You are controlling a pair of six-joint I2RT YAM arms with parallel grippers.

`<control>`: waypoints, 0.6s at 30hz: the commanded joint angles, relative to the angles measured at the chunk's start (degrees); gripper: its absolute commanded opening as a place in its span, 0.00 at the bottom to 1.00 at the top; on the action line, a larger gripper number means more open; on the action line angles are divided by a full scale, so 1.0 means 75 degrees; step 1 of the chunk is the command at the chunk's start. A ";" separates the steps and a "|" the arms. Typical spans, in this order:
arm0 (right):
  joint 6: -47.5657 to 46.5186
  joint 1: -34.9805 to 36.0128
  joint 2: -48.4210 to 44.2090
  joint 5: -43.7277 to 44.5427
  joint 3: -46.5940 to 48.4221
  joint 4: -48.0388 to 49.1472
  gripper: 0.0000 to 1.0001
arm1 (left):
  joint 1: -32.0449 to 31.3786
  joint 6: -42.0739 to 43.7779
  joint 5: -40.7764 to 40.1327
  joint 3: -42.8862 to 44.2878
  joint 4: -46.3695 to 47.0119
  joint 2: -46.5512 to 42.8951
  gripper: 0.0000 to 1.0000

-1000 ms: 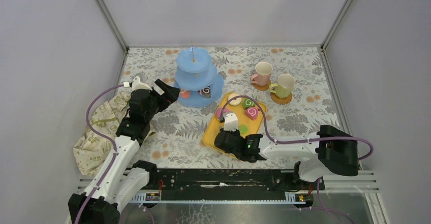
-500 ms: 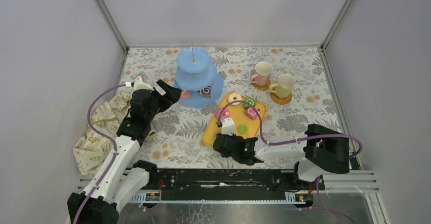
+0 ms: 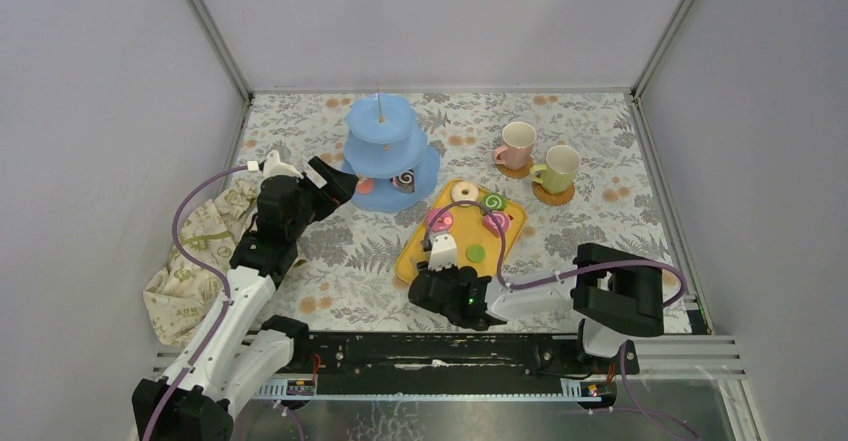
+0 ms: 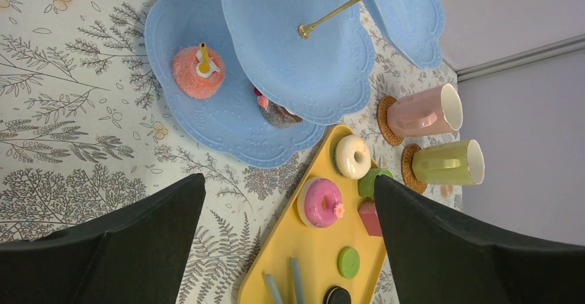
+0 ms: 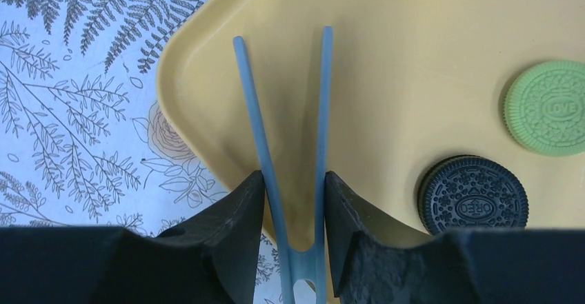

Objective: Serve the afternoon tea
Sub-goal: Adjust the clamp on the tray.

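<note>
The light-blue three-tier stand (image 3: 385, 146) holds an orange pastry (image 4: 196, 72) and a brown pastry (image 4: 276, 113) on its bottom tier. My left gripper (image 3: 335, 181) is open and empty, just left of the stand. A pink donut (image 4: 323, 202), a white donut (image 4: 353, 156), a green cookie (image 5: 546, 107) and a black cookie (image 5: 473, 196) lie on the yellow tray (image 3: 412, 261). My right gripper (image 5: 294, 180) is part open around blue tongs (image 5: 321, 111), whose open prongs reach over the tray's near corner. The pink mug (image 3: 517, 145) and the pale green mug (image 3: 560, 168) stand on coasters at the back right.
A beige cloth with green print (image 3: 195, 251) lies bunched at the left edge beside my left arm. Grey walls close in the floral table on three sides. A black rail runs along the near edge.
My right arm has lowered the gripper with the tongs at the tray's near-left corner. The left arm has not moved.
</note>
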 commanded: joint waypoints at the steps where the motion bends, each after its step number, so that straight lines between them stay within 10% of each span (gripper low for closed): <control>1: 0.0322 0.0148 0.0517 0.0228 0.0070 -0.0660 0.43 | -0.0072 0.0073 -0.0064 -0.0047 0.0329 -0.0021 1.00; 18: 0.0682 0.0204 -0.0321 0.0389 -0.0138 -0.0703 0.36 | -0.0096 0.0087 -0.0106 -0.0063 0.0319 -0.0121 1.00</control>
